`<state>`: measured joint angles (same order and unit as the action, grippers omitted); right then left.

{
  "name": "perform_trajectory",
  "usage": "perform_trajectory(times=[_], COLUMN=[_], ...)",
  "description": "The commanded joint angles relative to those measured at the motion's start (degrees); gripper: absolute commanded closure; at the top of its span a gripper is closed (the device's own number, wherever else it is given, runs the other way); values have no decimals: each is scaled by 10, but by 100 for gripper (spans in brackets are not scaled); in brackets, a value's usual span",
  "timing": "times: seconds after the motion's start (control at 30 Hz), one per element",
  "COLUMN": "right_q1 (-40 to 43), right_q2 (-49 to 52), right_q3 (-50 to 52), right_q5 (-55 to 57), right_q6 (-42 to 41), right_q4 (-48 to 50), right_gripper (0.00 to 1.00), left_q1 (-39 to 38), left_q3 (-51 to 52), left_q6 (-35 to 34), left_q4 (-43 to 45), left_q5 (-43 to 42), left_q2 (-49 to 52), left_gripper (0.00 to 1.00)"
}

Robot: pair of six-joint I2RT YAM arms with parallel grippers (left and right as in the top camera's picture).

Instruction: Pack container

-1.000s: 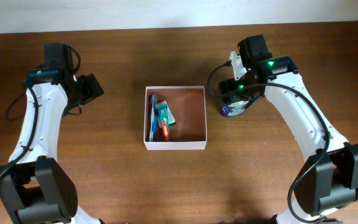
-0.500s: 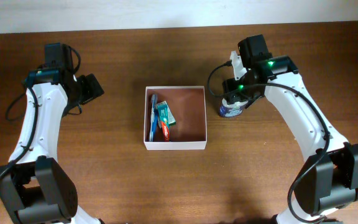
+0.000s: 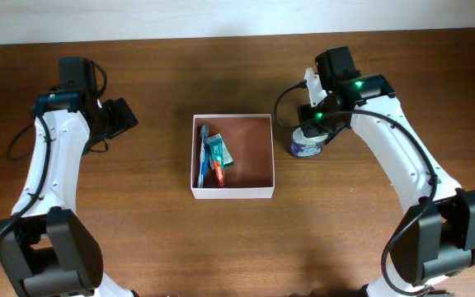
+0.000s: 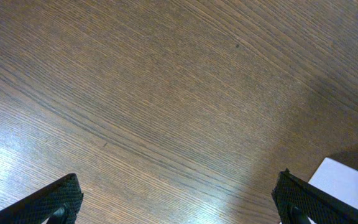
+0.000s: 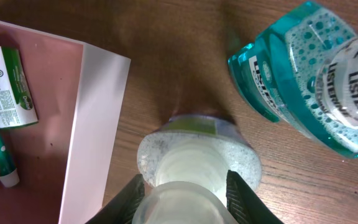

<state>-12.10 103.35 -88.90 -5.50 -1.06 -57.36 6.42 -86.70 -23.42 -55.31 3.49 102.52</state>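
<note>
bottle pinched in my right jaws, just beside the container; my left jaws spread toward the left edge of the desk.

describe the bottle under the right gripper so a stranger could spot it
Find the white-walled container in the middle of the table and look just past its right wall. Two bottles are there: it is the pale bottle in the right gripper, whitish and speckled, not the teal mouthwash beside it.
</note>
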Motion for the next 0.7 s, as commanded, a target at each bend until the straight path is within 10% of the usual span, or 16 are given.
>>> perform_trajectory(times=[0.0,0.67], right_q1=[-3,-22], right_q2=[3,-38], right_q3=[6,-80], right_q5=[-1,-5], right_q6=[2,-11], right_q4=[0,-70], right_gripper=[67,67], left_q1=[2,2], left_q3=[-8,-8], left_q6=[3,3], left_q4=[0,0], left_q5=[4,4], left_q2=[-13,-13], left_gripper=[1,1])
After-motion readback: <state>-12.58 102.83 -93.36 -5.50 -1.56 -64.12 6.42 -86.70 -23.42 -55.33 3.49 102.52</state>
